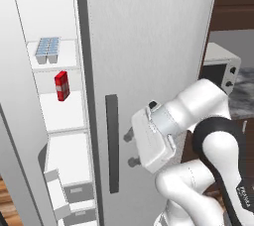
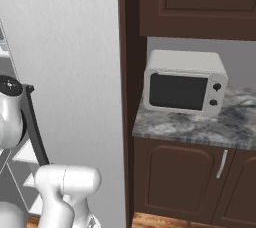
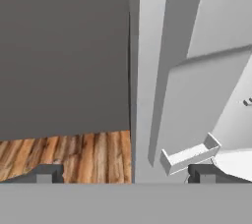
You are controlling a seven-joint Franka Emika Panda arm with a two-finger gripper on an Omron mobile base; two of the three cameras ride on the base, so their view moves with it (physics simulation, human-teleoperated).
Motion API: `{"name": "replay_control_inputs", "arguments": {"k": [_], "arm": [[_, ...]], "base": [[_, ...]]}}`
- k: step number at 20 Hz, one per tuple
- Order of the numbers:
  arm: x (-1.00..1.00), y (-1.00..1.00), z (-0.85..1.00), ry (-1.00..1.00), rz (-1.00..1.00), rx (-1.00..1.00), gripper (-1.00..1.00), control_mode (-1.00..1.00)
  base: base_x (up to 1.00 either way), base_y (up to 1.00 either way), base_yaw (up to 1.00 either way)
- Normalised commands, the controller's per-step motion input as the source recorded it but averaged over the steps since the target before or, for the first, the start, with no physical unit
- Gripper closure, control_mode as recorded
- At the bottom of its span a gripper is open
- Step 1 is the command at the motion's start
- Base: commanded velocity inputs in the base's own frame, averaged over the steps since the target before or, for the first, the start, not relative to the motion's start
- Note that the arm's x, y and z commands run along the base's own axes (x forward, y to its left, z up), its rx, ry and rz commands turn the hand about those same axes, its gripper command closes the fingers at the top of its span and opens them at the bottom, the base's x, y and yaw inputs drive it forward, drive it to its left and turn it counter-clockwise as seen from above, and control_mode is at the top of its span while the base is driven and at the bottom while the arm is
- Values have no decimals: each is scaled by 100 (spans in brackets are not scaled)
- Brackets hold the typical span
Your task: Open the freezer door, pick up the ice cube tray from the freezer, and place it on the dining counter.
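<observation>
Left base view: gripper (image 1: 132, 148), jaws spread wide and empty, sits lower centre, just beside the plain door's dark handle (image 1: 112, 143). Farther back, upper left, the ice cube tray (image 1: 47, 50) rests on a shelf inside the freezer (image 1: 62, 116), above a red carton (image 1: 61, 85).

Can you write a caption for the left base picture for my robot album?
Freezer stands open, ice cube tray shelved above a red carton, open tool near the fridge handle.
</observation>
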Motion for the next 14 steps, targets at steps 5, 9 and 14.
{"name": "replay_control_inputs", "arguments": {"k": [5,9,14], "arm": [[21,83,-35,-1,26,4,-100,-100],[1,82,-9,-1,17,7,-100,-100],[16,64,-1,0,7,11,-100,-100]], "base": [[0,0,0],[0,0,0],[0,0,0]]}}
